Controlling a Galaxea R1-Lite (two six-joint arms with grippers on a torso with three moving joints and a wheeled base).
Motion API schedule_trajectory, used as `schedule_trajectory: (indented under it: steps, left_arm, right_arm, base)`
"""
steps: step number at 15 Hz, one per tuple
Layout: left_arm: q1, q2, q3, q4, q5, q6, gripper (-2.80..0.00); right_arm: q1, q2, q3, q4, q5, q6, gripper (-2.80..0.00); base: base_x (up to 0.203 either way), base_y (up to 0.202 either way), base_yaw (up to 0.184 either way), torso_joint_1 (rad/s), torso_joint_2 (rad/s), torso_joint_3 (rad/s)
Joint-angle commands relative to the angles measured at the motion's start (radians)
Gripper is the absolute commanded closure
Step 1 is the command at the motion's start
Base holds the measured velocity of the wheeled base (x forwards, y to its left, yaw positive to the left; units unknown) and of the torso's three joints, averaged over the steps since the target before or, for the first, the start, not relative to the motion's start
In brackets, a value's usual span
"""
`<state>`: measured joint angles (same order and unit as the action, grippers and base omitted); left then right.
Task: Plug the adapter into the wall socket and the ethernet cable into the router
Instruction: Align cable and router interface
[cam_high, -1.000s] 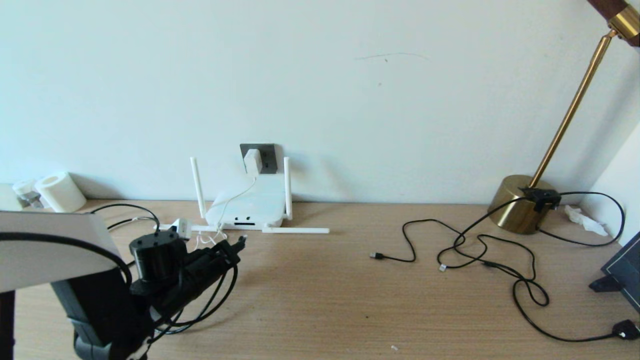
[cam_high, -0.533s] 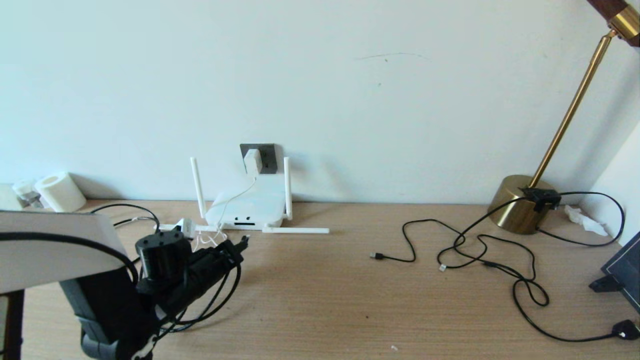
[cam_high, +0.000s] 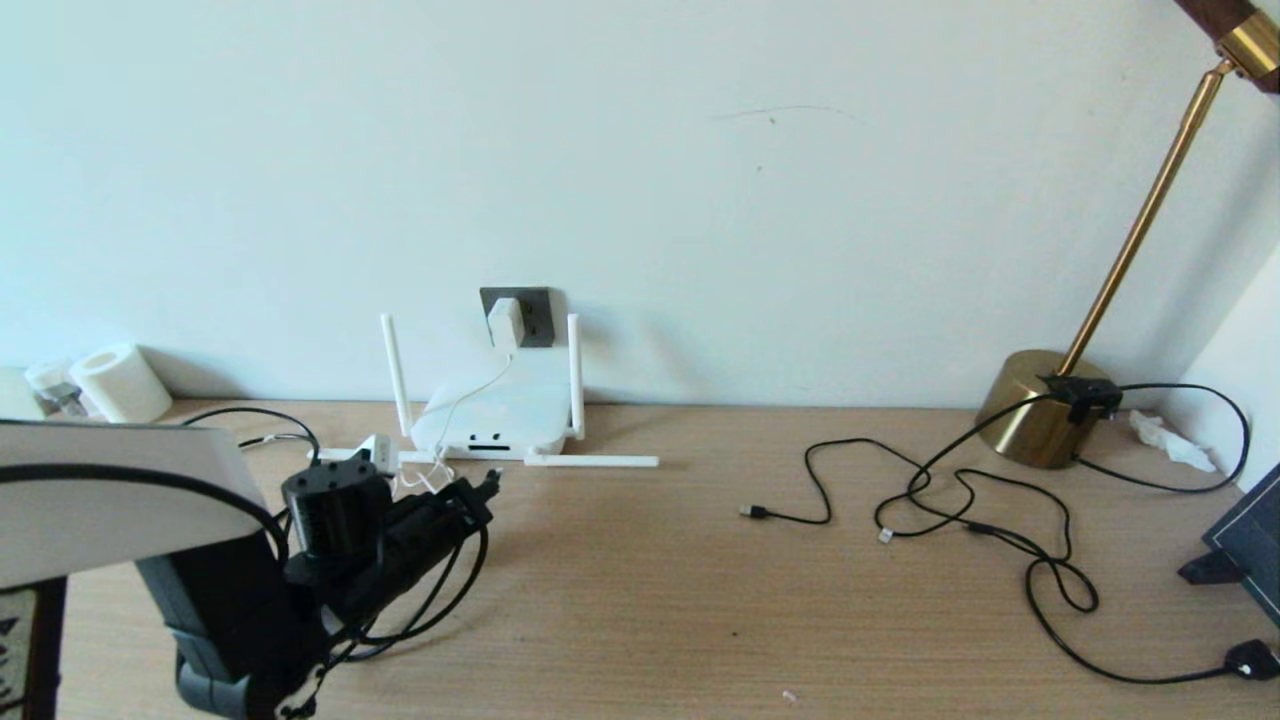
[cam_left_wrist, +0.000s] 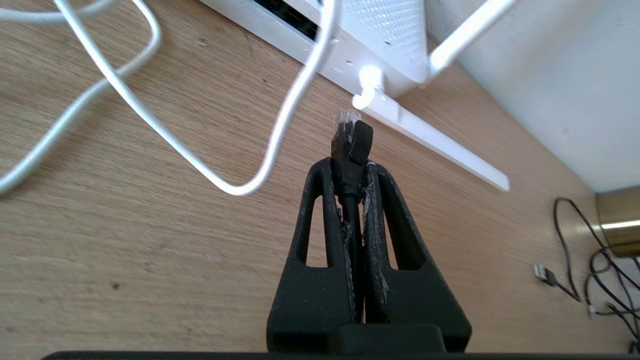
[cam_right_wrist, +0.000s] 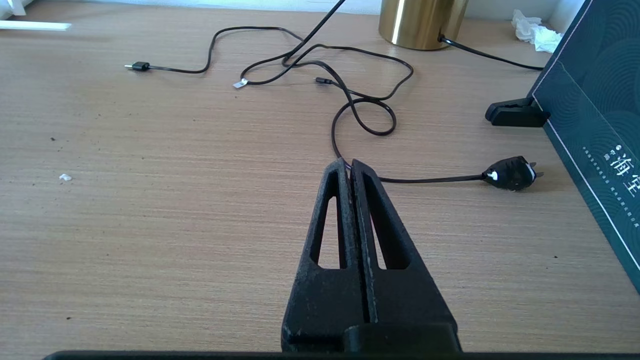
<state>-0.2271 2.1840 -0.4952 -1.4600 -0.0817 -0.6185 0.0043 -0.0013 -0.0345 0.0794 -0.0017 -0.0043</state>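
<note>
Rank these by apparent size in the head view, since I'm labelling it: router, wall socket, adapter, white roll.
1. router
2. white roll
3. wall socket
4. adapter
The roll and the socket look close, so their order is unsure.

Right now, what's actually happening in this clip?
The left gripper is shut on the black ethernet cable just behind its boxy connector, holding it a little short of the dark ports on the flat white four-antenna router, not yet inserted. The small white adapter already sits in the dark grey wall socket. The right gripper is shut and empty, over the wooden table.
</note>
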Motion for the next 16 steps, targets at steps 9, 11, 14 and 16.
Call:
schedule_trajectory:
  steps: [9, 11, 14, 16]
  left_arm:
    - [0.000, 0.092, -0.113, -0.008, -0.004, -0.012, 0.00]
    - [0.000, 0.106, -0.136, -0.008, -0.003, -0.023, 0.00]
    - [0.003, 0.108, -0.151, -0.008, -0.002, -0.026, 0.00]
    - [0.005, 0.108, -0.152, -0.008, -0.003, -0.026, 0.00]
  right_arm:
    - [0.000, 0.001, 0.000, 0.000, 0.000, 0.000, 0.00]
    - [0.000, 0.001, 0.000, 0.000, 0.000, 0.000, 0.00]
    - [0.000, 0.001, 0.001, 0.000, 0.000, 0.000, 0.00]
    - [0.000, 0.001, 0.001, 0.000, 0.000, 0.000, 0.00]
  base:
    - [0.000, 0.000, 0.000, 0.000, 0.00, 0.000]
    - [0.000, 0.000, 0.000, 0.000, 0.00, 0.000]
    - [0.000, 0.000, 0.000, 0.000, 0.00, 0.000]
    - [0.000, 0.000, 0.000, 0.000, 0.00, 0.000]
